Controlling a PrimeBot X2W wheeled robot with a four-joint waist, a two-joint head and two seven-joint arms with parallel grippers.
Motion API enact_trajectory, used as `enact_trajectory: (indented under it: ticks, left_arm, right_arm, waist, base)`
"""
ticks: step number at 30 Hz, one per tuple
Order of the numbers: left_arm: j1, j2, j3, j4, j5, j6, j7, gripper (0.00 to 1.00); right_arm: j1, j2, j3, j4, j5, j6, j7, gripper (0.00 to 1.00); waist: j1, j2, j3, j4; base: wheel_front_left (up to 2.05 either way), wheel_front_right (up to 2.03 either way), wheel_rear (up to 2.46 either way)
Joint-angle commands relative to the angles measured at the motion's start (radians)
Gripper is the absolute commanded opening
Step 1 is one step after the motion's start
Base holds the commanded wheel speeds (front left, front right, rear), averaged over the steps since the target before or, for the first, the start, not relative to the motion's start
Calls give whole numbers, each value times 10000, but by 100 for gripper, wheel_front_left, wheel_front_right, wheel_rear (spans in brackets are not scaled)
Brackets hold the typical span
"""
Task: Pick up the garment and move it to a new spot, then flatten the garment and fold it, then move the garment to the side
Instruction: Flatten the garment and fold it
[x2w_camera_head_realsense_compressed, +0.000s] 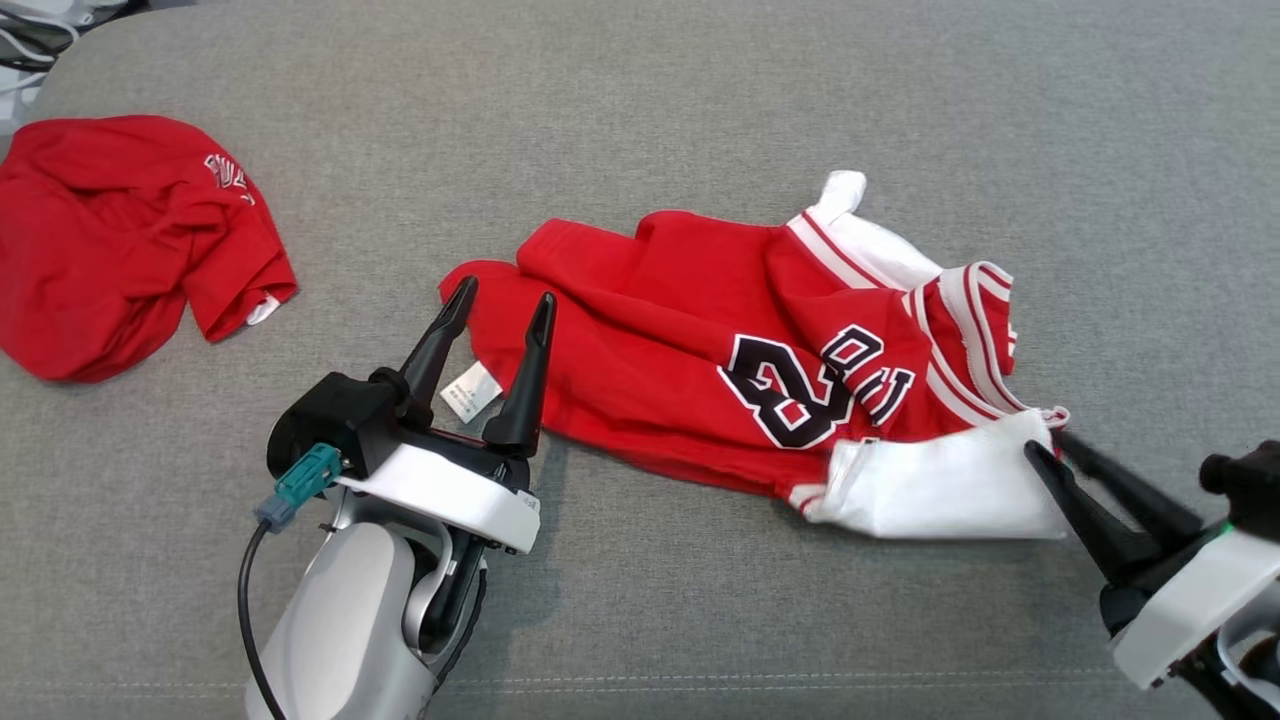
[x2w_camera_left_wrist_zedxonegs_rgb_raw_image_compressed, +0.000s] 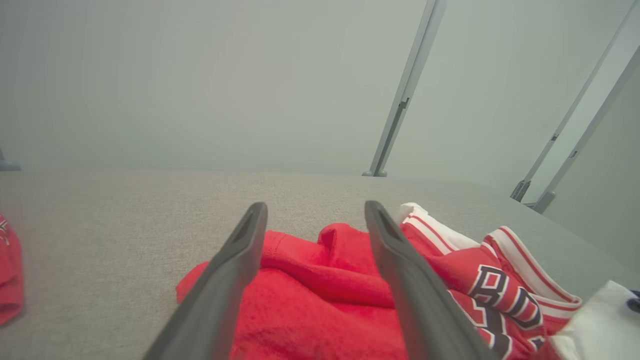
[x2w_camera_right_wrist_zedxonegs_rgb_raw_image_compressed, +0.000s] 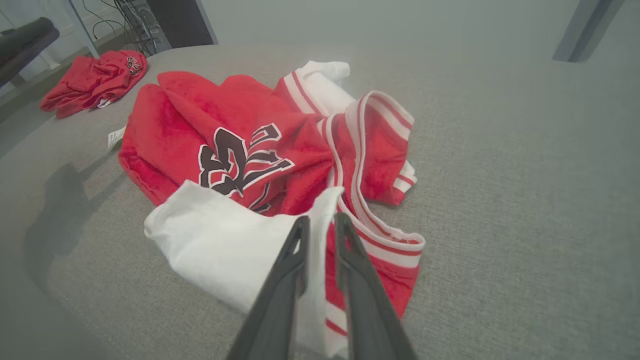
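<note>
Currently the crumpled red jersey (x2w_camera_head_realsense_compressed: 650, 330) lies in the middle of the gray table (x2w_camera_head_realsense_compressed: 700, 100). The left gripper (x2w_camera_head_realsense_compressed: 507, 293) reaches in from the lower left, its jaws spread wide and empty, tips over the jersey's red hem beside its label (x2w_camera_head_realsense_compressed: 470, 390). The right gripper (x2w_camera_head_realsense_compressed: 1050, 444) slants in from the lower right, its jaws almost together around the white corner; whether they pinch it cannot be told.

Red jersey (x2w_camera_head_realsense_compressed: 650, 330), white-striped trim, black lettering: lies crumpled on grey worktop (x2w_camera_head_realsense_compressed: 700, 100), white inner side flipped out at right.
</note>
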Motion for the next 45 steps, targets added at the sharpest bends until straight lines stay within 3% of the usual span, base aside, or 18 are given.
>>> enact_trajectory:
  ticks: [1, 13, 24, 40, 43, 45]
  left_arm:
    - [-91, 133, 294, -223, 125, -71, -51, 100]
    - [-147, 133, 130, -190, 71, -71, -51, 100]
    - [-108, 133, 191, -188, 174, -71, -51, 100]
    - [-196, 133, 29, -175, 155, -71, -51, 100]
    - [-184, 133, 43, -191, 152, -71, -51, 100]
    - [-186, 133, 41, -208, 146, -71, -51, 100]
  right_arm:
    - [86, -270, -124, -252, 32, 0, -191, 100]
    - [-443, 558, 6, 678, -151, 0, 230, 100]
    - [374, 477, -21, 831, -101, 0, 175, 100]
    - [-642, 1183, 382, 1820, -908, 0, 442, 100]
    - [-703, 1228, 505, 1929, -962, 0, 469, 90]
    - [-734, 1227, 559, 1964, -978, 0, 471, 71]
  waist:
    - [-1, -1, -8, -62]
    - [-1, -1, 56, 89]
    - [-1, -1, 27, -64]
    - [-1, -1, 219, 232]
    - [-1, -1, 264, 311]
    - [-1, -1, 296, 344]
  base:
    - [0, 0, 0]
    - [0, 0, 0]
    - [0, 0, 0]
    - [0, 0, 0]
    - [0, 0, 0]
    - [0, 0, 0]
